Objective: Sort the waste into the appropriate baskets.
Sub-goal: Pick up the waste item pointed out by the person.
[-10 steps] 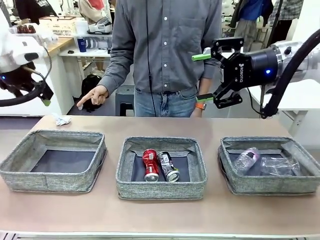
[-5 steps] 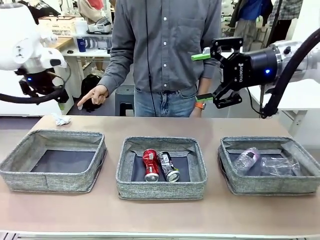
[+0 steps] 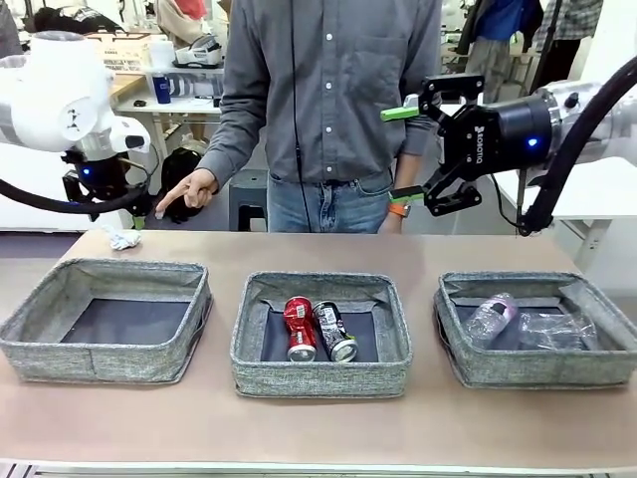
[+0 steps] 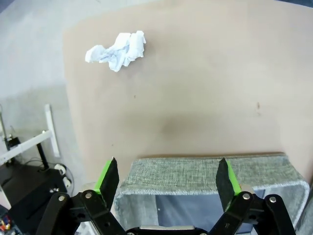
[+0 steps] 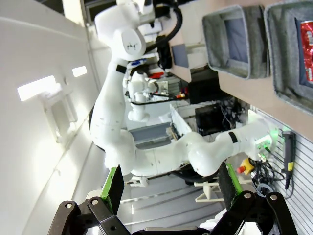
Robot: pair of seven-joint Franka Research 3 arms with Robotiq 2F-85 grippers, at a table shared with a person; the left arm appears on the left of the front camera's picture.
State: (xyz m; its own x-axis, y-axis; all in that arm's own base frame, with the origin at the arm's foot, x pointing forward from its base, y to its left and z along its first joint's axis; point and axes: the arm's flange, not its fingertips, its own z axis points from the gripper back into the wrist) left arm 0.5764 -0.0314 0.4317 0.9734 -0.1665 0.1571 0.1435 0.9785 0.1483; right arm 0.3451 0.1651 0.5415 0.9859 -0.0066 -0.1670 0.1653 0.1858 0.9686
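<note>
paper wad (image 3: 123, 239) on the worktop (image 3: 318, 428) at its far left corner, beyond the left basket (image 3: 107, 319); in the left wrist view the wad (image 4: 117, 50) lies well ahead of the left claw (image 4: 167, 177), whose fingers stand wide apart above that basket's (image 4: 210, 171) far wall. against the earlier frames, the left arm (image 3: 60, 105) has swung in from the picture's left edge toward the wad, its claw now low near the person's pointing hand (image 3: 187, 191). red can (image 3: 299, 328) and black-and-silver can (image 3: 335, 331) lie side by side in the middle basket (image 3: 320, 373); a clear bottle and a crumpled piece of clear plastic lie in the right basket (image 3: 537, 368). right claw (image 3: 402, 152), fingers apart and holding nothing, unmoved high above the worktop.
</note>
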